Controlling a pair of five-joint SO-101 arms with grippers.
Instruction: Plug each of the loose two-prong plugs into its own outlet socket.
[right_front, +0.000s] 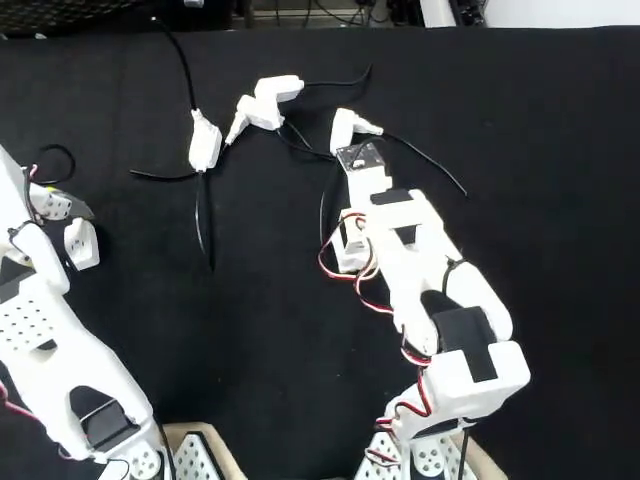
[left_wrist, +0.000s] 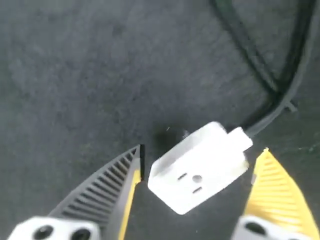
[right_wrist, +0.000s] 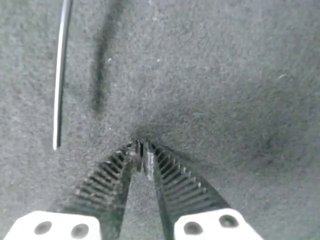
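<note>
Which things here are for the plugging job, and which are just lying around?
For the job:
outlet socket between the left hand's open fingers; white plug by the shut right hand; more corded white pieces.

Just lying about:
black table cover; cables behind the table.

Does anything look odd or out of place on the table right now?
Nothing looks damaged. The white plugs and sockets lie jumbled at the far middle, with their black cords crossing. One outlet socket sits apart, between the fingers of the open left gripper. The right gripper is shut, its tips on bare cloth.
</note>
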